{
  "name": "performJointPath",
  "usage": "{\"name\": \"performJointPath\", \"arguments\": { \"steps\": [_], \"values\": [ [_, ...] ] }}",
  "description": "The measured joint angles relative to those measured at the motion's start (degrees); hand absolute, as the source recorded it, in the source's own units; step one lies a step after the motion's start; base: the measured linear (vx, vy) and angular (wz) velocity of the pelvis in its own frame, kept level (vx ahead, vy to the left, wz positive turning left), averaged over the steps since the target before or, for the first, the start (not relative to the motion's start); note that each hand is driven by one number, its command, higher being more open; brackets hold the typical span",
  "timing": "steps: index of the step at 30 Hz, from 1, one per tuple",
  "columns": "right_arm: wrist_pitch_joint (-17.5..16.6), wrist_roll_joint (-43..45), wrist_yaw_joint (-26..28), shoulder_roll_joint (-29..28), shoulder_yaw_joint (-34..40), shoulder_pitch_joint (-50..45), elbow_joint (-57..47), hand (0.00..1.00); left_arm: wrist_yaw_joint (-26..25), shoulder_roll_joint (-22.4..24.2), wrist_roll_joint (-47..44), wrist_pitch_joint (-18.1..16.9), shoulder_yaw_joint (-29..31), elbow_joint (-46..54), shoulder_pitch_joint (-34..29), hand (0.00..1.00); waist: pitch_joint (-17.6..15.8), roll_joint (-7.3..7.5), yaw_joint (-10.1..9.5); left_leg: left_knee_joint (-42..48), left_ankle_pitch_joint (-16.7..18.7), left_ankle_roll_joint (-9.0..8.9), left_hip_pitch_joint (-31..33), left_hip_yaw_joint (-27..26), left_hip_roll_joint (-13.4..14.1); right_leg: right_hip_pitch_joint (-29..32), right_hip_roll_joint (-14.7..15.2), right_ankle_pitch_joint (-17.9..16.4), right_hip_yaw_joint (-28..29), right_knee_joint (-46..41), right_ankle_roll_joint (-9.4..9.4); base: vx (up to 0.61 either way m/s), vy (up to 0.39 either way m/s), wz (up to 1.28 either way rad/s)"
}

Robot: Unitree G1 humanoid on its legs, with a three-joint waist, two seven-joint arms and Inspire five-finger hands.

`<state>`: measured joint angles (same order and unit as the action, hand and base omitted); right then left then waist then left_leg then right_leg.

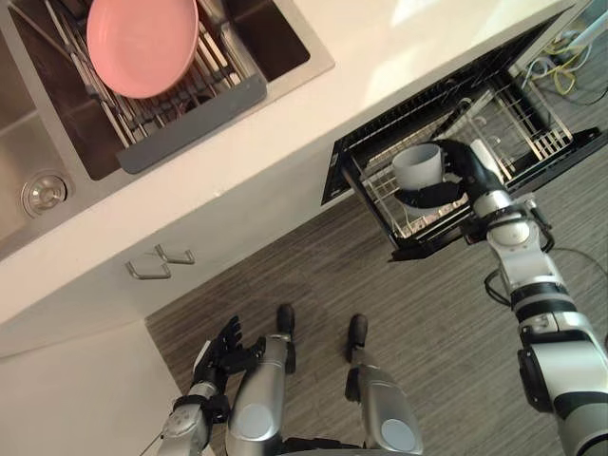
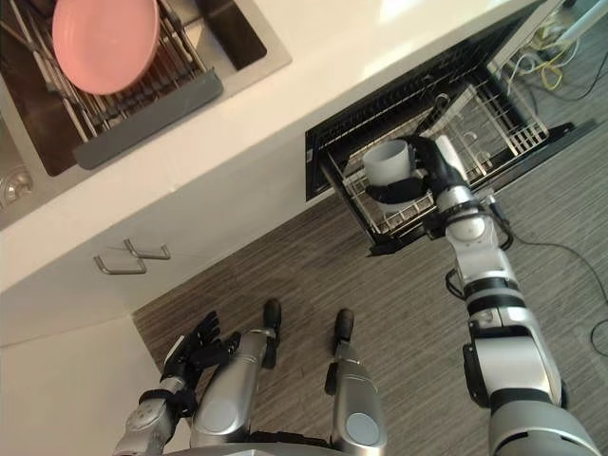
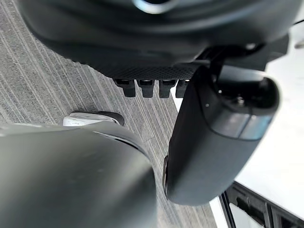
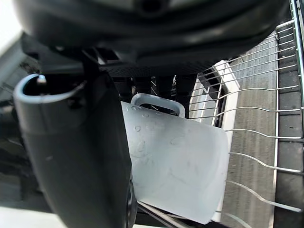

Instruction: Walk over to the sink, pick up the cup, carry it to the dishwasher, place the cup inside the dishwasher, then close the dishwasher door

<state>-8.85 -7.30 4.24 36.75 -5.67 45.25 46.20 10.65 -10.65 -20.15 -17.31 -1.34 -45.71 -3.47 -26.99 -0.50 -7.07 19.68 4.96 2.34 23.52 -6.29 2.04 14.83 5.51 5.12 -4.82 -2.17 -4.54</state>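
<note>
Grey cup (image 1: 416,165) is clasped in our right hand (image 1: 464,169) over the pulled-out wire rack (image 1: 532,133) of the dishwasher (image 1: 342,171) — we judge the placing step under way — so next we must lower it between the wires and let go.

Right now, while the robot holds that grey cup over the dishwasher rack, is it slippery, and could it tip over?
Probably a bit slippery: water drops dot the grey cup in the right hand. It looks like light plastic, so it is likely not fragile. Set on the wire dishwasher rack, it might wobble or tip.
</note>
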Motion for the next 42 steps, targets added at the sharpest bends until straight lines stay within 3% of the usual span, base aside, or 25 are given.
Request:
{"name": "performJointPath", "arguments": {
  "steps": [8, 19, 20, 33, 42],
  "values": [
    [1.9, -3.1, -0.7, 0.2, -3.2, 3.0, 1.0, 0.0, 0.2, 1.3, -4.0, -0.7, -1.5, 0.2, 1.4, 1.0, -0.8, -1.75, -0.6, 0.5, -0.4, 0.43, 3.3, -0.6, 0.2, 3.8, 0.4, -0.2, -1.9, -1.2, 0.29, -0.03, -0.005, -0.03],
    [3.1, -10.4, -6.0, 0.2, -6.1, 7.2, 1.0, 0.0, 1.2, 4.2, -6.0, -3.1, -3.1, 3.2, 2.4, 1.0, -1.0, -2.22, -0.63, 0.0, -1.0, -0.18, 4.8, -1.2, 1.3, 8.5, 0.7, -2.9, -5.2, -7.0, 1.8, 0.0, -0.043, -0.04],
    [3.1, -10.6, -6.6, 0.2, -6.1, 7.4, 1.0, 1.0, 1.2, 4.2, -6.7, -3.1, -3.1, 3.2, 2.4, 1.0, -1.0, -2.22, -0.64, 0.0, -1.1, -0.29, 4.9, -1.2, 1.4, 8.7, 0.5, -3.0, -5.3, -7.1, 1.84, -0.02, -0.044, 0.0],
    [2.7, -5.1, -6.5, -1.3, -6.0, 7.8, 1.0, 1.0, 1.1, 4.4, -6.9, -3.6, -3.6, 4.4, 2.4, 1.0, -0.9, -2.21, -0.25, 0.4, -1.1, -0.39, 5.4, -1.3, 2.1, 9.5, 0.4, -3.7, -6.6, -8.3, 2.33, 0.0, -0.009, -0.01],
    [-1.7, 4.7, -5.8, -3.6, -1.4, -0.5, -7.7, 1.0, 0.8, 5.0, -6.8, -3.5, -3.7, 4.4, 2.4, 1.0, -0.4, -2.05, 0.32, -1.2, -1.3, -0.66, 1.2, -1.4, 2.0, 6.1, 0.5, -4.2, -6.7, -8.5, 2.26, 0.0, 0.0, 0.0]
  ]
}}
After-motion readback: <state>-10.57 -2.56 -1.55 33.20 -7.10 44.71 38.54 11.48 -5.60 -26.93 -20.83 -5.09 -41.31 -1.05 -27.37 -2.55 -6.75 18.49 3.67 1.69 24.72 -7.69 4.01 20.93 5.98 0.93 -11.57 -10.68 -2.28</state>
